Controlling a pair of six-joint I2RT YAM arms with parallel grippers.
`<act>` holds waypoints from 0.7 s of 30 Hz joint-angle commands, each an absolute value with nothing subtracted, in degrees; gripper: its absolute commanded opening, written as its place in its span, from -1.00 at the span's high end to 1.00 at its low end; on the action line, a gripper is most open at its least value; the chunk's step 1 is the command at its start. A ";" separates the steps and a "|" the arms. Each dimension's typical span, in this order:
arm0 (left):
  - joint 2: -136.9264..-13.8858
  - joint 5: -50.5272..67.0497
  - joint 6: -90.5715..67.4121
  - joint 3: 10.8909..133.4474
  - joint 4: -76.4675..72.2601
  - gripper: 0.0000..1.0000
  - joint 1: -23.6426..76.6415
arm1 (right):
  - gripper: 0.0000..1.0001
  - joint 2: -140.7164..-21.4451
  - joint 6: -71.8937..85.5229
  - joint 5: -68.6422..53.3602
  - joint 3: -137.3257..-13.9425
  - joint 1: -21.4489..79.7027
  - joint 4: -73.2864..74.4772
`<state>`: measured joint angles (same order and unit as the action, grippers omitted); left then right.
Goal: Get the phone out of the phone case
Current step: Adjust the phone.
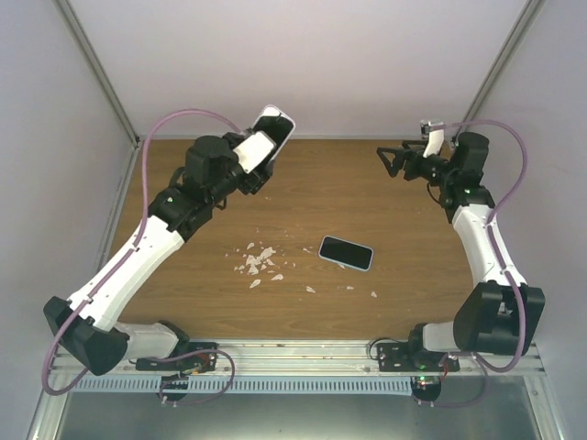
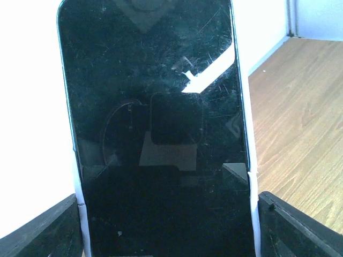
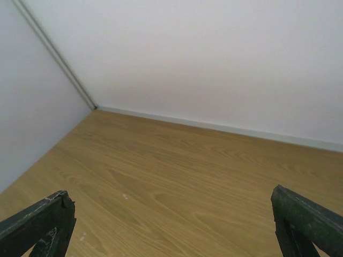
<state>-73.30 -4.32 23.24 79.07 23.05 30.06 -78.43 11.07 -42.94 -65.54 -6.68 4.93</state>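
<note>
**White-rimmed phone held up at the far side**

We see the left fingers (image 2: 300,230) clamped on the long edges of the phone (image 2: 155,107). Its face is glossy black and finely scratched, with a thin white rim; whether that rim is the case we cannot tell. It hangs over the far side of the wood-grain worktop (image 1: 413,275), a little left of the middle. A second dark, pale-rimmed slab (image 1: 346,252) lies flat mid-worktop, beside white crumbs (image 1: 257,261). The right fingers (image 3: 305,219) stand spread wide over open wood near the white back wall (image 3: 214,64).

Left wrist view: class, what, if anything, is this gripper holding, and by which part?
The left gripper clamps the black-screened, white-edged phone by its two long side edges, one finger on each, toward one end.
</note>
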 commanded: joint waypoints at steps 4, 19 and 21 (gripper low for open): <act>-69.33 -10.41 37.60 75.92 9.18 0.35 37.79 | -0.99 -78.53 14.23 -46.34 -67.16 -4.04 3.17; -72.45 -18.34 47.49 73.89 2.94 0.40 46.00 | -0.99 -75.22 13.88 -51.67 -63.20 -3.97 0.84; -72.75 -19.59 48.22 73.83 2.57 0.40 46.65 | -0.99 -74.91 14.24 -52.26 -62.60 -3.96 0.21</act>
<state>-72.55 -15.27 45.60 72.82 12.45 45.30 -76.53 13.50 -49.47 -64.07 -4.32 2.50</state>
